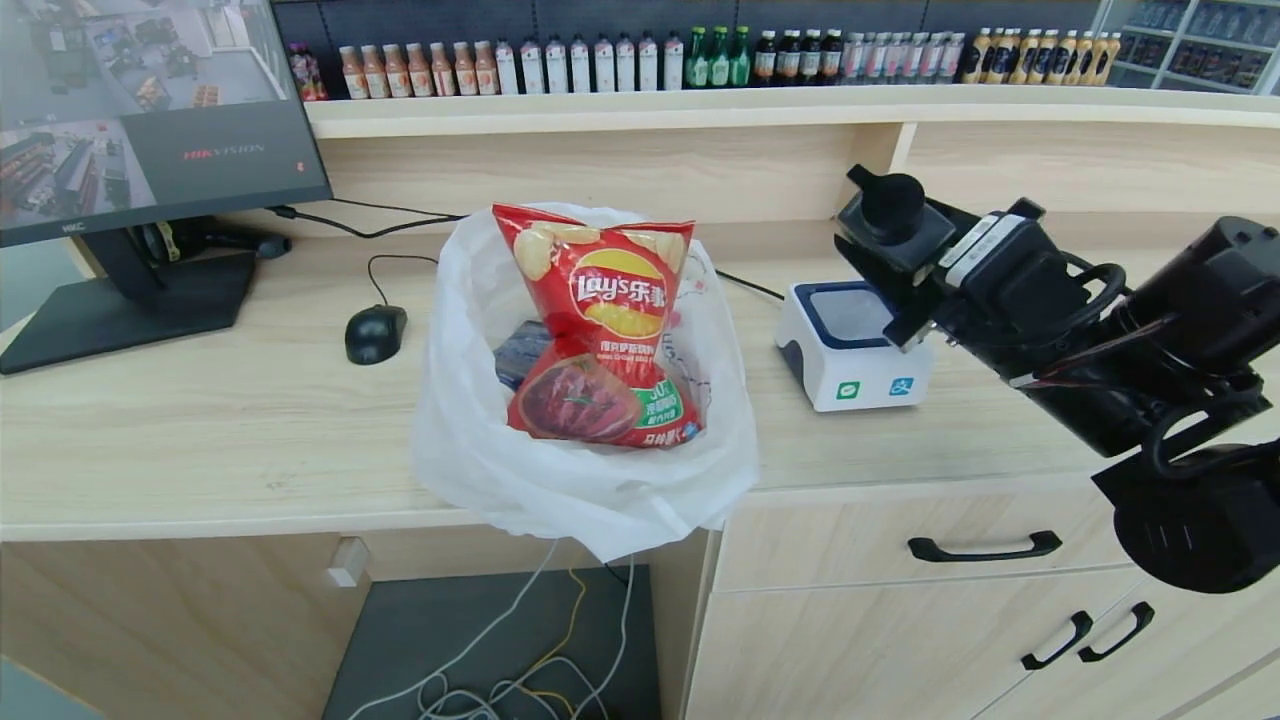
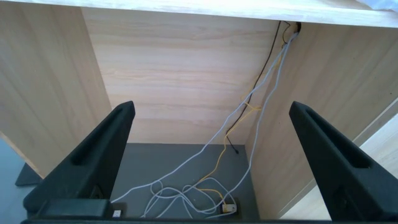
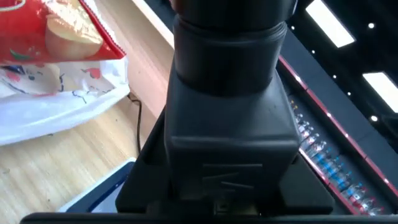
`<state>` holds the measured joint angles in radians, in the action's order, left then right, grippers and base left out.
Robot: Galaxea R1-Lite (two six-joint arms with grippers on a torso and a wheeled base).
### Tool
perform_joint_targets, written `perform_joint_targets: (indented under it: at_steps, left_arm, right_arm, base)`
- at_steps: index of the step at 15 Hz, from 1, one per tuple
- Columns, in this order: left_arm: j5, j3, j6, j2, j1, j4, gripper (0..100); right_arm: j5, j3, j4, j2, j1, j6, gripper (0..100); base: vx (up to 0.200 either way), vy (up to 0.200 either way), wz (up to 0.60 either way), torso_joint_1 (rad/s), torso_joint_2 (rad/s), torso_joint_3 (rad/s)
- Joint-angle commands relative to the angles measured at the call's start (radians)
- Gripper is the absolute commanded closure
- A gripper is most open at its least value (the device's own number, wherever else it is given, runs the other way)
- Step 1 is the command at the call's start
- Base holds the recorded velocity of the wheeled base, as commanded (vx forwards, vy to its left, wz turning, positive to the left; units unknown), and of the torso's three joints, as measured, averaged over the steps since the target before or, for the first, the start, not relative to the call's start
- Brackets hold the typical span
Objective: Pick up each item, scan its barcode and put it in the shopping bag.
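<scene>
Pale wood makes up the checkout counter [image 1: 200, 420], which has a shelf of bottles [image 1: 700, 55] along the wall behind it. At the counter's middle stands the white shopping bag [image 1: 470, 440], its mouth open and its lower edge hanging slightly over the front edge. A red bag of chips [image 1: 600, 330] stands upright inside it, with its top rising above the bag's rim. A dark blue packet [image 1: 520, 352] lies just beside the chips, lower in the bag and mostly hidden.

To the right of the shopping bag, close but apart from it, sits the white barcode scanner [image 1: 850, 370] with its blue-framed window facing up. The right gripper [image 1: 885, 205] hangs above the scanner's far right corner with its jaws closed on a black object. It is well clear of the chips and does not touch the bag. In the right wrist view, the chips [image 3: 56, 31] and the shopping bag [image 3: 56, 106] lie beyond that gripper.

The left gripper [image 2: 211, 109] is below counter level with its jaws spread wide and empty. It faces the knee space, where loose cables [image 2: 249, 118] hang down the back panel onto a dark mat.

Left of the shopping bag lies a black mouse [image 1: 375, 333]. Farther left is a monitor [image 1: 150, 110] on its stand. Drawers with black handles [image 1: 985, 548] fill the counter front beneath the scanner.
</scene>
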<state>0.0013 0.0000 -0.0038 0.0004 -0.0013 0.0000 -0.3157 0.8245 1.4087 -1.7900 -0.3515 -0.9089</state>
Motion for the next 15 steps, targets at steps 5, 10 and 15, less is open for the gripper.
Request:
perform_joint_targets:
  at_steps: [5, 10, 15]
  left_arm:
    - [0.0, 0.0, -0.001, 0.0, 0.0, 0.0, 0]
    - [0.0, 0.0, -0.001, 0.0, 0.0, 0.0, 0]
    - [0.0, 0.0, -0.001, 0.0, 0.0, 0.0, 0]
  right_arm:
    - [-0.1, -0.005, 0.001, -0.043, 0.031, -0.038, 100]
    - [-0.118, -0.01, 0.001, -0.055, 0.048, -0.047, 100]
    - [-0.114, -0.005, -0.002, -0.089, 0.051, -0.054, 100]
  base:
    - [0.0, 0.0, 0.0, 0.0, 0.0, 0.0]
    - [0.0, 0.0, 0.0, 0.0, 0.0, 0.0]
    - [0.0, 0.0, 0.0, 0.0, 0.0, 0.0]
